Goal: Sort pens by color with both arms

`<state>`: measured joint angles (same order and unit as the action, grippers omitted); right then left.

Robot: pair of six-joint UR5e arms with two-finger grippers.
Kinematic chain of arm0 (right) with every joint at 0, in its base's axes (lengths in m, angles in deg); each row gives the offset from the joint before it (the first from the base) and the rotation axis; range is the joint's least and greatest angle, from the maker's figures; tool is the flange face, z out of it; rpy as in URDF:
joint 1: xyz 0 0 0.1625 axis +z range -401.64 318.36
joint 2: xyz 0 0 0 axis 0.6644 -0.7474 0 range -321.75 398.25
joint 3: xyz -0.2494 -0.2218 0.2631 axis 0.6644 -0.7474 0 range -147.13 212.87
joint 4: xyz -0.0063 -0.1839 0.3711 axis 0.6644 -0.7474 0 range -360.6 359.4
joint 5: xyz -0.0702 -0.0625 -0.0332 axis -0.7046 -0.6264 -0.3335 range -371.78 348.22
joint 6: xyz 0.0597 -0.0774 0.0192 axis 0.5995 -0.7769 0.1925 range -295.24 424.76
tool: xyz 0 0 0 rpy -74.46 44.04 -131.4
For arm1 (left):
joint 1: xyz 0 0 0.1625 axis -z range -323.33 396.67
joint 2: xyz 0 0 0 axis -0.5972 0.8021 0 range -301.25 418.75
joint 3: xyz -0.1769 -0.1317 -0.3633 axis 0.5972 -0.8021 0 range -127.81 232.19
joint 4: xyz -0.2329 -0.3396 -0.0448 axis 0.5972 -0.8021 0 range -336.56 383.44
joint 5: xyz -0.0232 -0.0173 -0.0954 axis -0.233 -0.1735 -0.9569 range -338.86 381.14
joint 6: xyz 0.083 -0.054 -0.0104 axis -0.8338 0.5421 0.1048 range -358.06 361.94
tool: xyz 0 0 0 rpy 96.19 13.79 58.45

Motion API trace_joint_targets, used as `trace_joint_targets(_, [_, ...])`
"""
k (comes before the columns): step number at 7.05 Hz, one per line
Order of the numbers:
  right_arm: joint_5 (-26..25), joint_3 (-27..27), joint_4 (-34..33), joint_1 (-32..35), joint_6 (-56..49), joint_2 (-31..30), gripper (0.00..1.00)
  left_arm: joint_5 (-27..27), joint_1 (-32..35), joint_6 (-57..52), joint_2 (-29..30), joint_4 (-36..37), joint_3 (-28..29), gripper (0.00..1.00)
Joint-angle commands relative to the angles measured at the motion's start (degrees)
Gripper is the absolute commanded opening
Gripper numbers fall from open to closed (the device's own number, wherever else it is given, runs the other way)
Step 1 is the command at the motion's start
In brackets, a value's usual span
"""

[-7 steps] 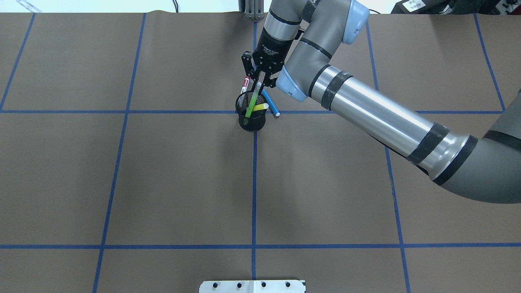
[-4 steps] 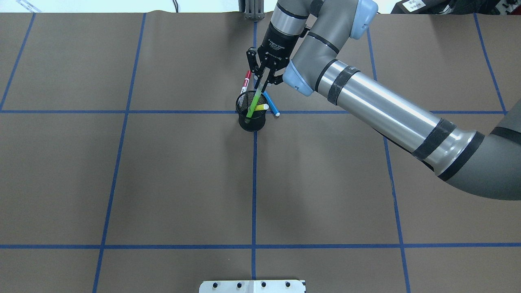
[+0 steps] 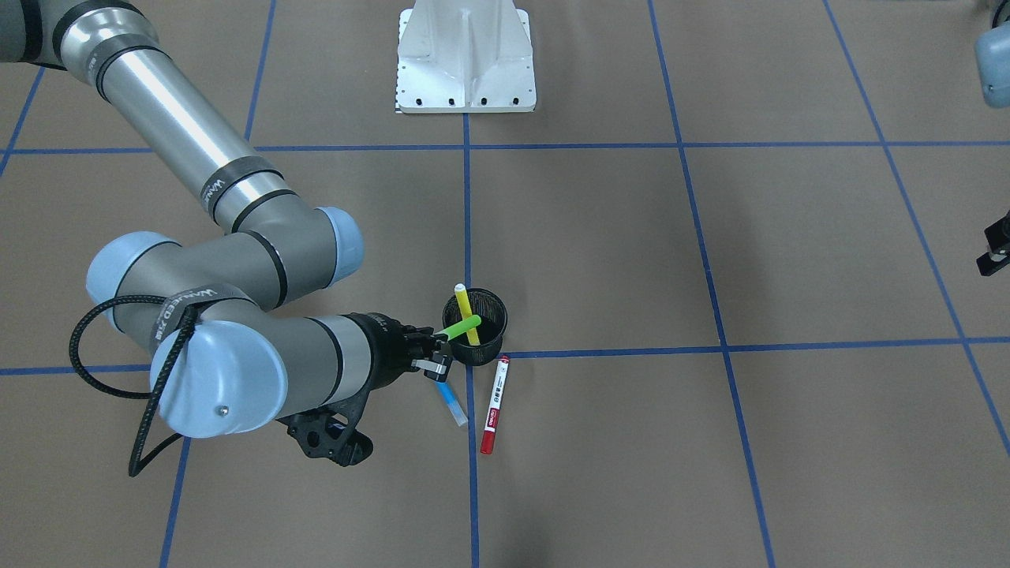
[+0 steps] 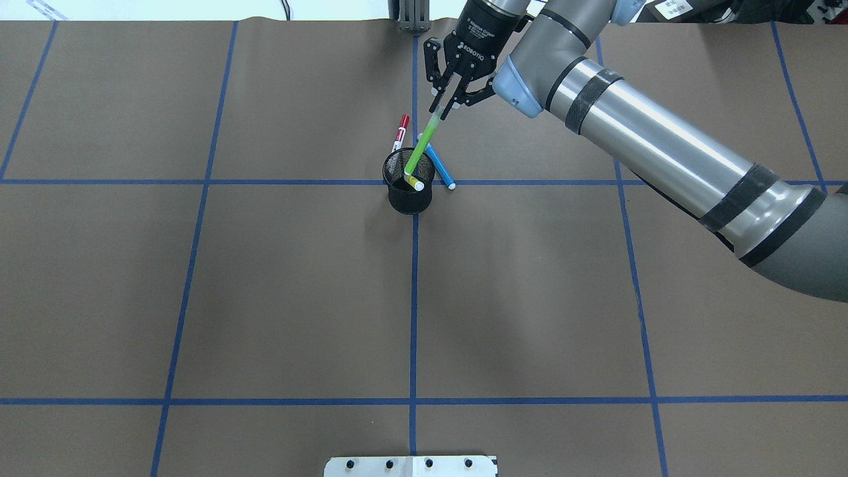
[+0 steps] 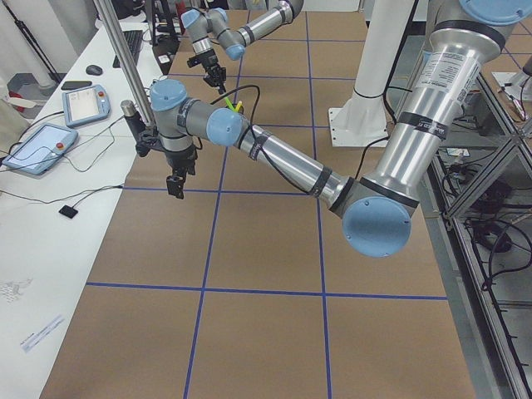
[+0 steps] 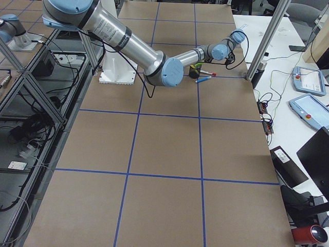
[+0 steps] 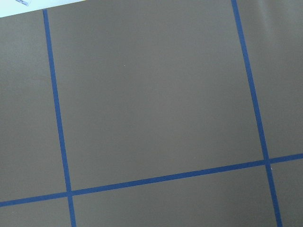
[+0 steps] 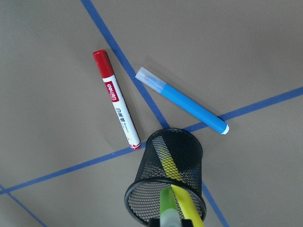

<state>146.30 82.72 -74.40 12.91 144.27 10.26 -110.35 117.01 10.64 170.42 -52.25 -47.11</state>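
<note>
Just now hoisted the slim lime green marker pen [image 4: 423, 144] higher out of the black mesh cup [image 4: 411, 202], pinching its top in the right arm's black two-finger gripper [image 4: 445, 111], leaving only its tip within that cup's rim, so nearly freed for sorting.
</note>
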Motion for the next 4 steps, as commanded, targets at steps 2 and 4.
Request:
trace_joint_targets(2, [1.3, 0.4, 0.5, 3.6, -4.4, 0.7, 0.18, 0.0, -0.3, 1.5, 2.2, 3.5, -0.7, 0.99])
trace_joint_targets(4, [-1.4, 0.4, 0.6, 3.6, -9.3, 2.4, 0.18, 0.5, -3.8, 21.6, 9.3, 4.5, -2.7, 0.99])
